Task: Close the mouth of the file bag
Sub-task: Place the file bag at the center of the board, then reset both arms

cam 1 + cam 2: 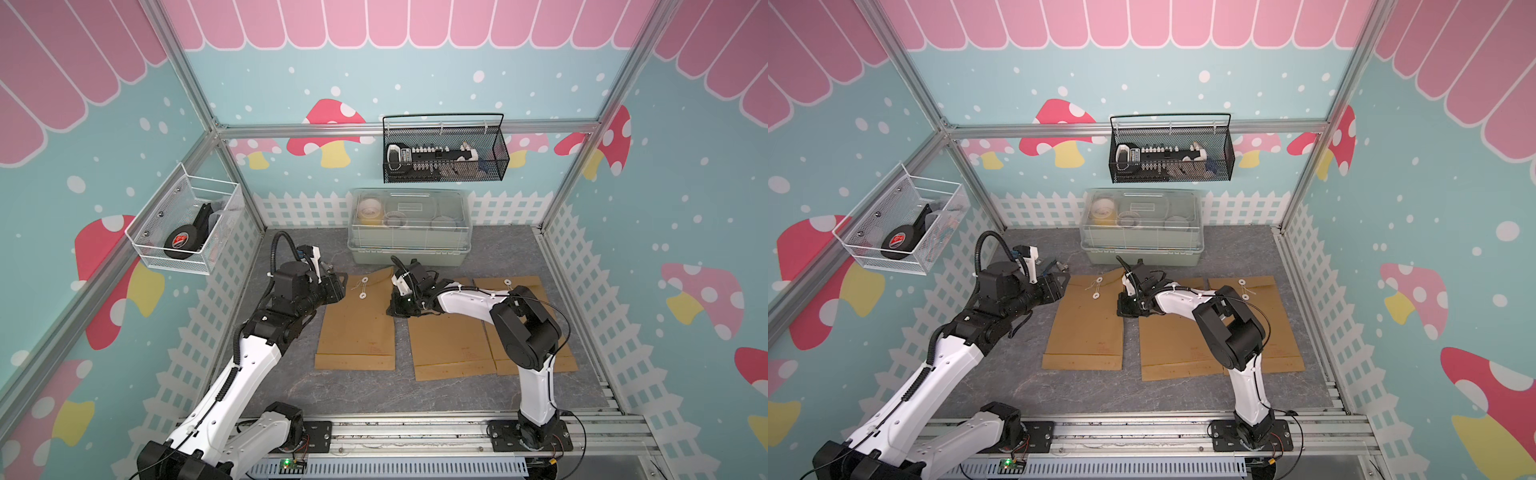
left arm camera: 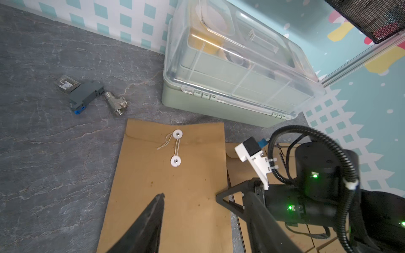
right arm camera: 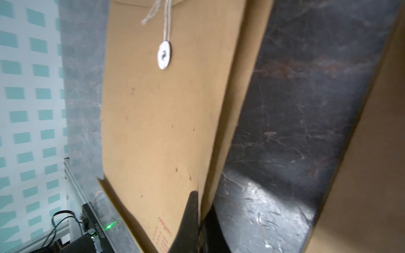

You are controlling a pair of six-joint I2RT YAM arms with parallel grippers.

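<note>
At file bag (image 1: pixel 357 328) edge, right gripper (image 1: pixel 395 309) closed, left gripper (image 1: pixel 341 286) open beside opposite edge.

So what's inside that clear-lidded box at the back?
Through the box lid, a yellowish tape roll and a few round items show; the opaque green base hides anything lower.

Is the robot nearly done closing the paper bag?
Nearly. Done: the flap is down and the string joins both buttons. In hand: the shut right hand rests at the edge of the file bag; the left hand is open, empty. Left: perhaps winding the loose string end.
</note>
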